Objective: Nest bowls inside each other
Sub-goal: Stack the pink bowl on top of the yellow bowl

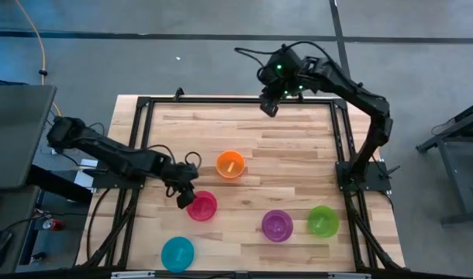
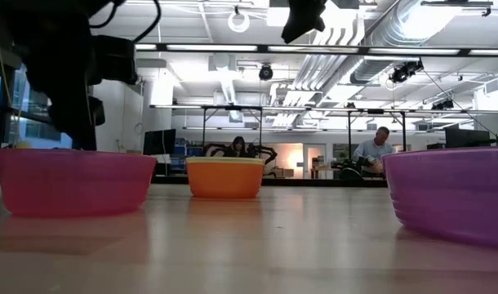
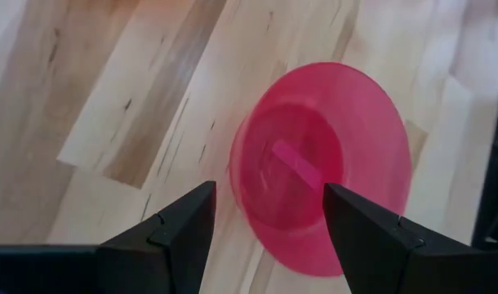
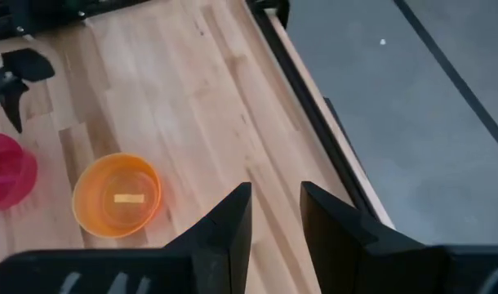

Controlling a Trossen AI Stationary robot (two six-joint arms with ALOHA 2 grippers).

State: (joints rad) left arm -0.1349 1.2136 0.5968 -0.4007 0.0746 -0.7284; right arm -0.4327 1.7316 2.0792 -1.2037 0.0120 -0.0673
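From above, you are seeing five bowls lying apart on the table (image 1: 298, 147): orange bowl (image 1: 230, 164), pink bowl (image 1: 201, 206), purple bowl (image 1: 277, 225), green bowl (image 1: 322, 222) and cyan bowl (image 1: 177, 254). No yellow one is showing, and none is nested. Your left gripper (image 1: 184, 195) is hanging just beside the pink bowl's rim; your right gripper (image 1: 269, 107) is waiting over the far edge.

At table height, the pink bowl (image 2: 73, 180), orange bowl (image 2: 225, 177) and purple bowl (image 2: 453, 192) are sitting upright; people are sitting in the room behind. This view is showing both grippers above the table.

Through the left wrist, fingers (image 3: 175, 229) are standing spread, with the pink bowl (image 3: 331, 175) ahead between them and nothing pinched. I judge the risk as follows: closing while off-centre on the rim could tip or slide the light bowl.

Through the right wrist, fingers (image 4: 224, 224) are standing slightly apart, holding nothing, with the orange bowl (image 4: 118, 194) beyond them.
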